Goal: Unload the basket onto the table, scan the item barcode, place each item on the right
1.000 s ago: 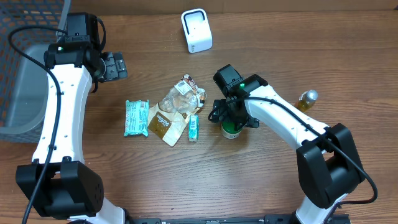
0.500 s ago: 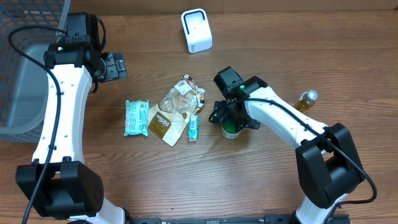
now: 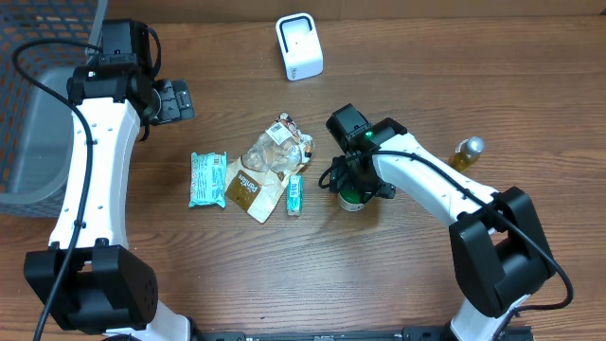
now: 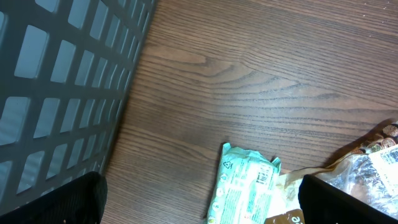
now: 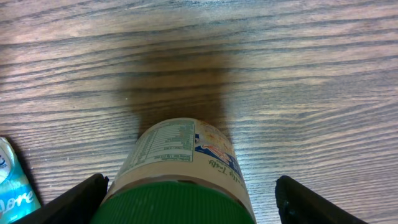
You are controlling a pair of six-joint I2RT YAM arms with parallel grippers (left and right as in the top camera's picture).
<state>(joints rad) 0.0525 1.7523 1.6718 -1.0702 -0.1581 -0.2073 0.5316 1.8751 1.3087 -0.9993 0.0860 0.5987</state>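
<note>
The right jaws stand open astride the small green-lidded bottle with a printed label, which is upright on the brown wooden desk right of the snack packets. The left jaws gape empty above bare desk near a mint-green wrapper. The white boxy scanner sits well apart.

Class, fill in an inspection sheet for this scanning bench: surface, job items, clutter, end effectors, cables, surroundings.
Surface: wooden table, grain visible.
Job's things: white scanner at far edge; green-lidded bottle upright.
Clutter: teal packet, clear snack bag, small blue sachet, amber bottle.
End effectors: left end effector open, empty; right end effector open, straddling the green-lidded bottle.
Cables: black cable down the left arm; a second along the right arm.
Surroundings: grey mesh basket at left.
</note>
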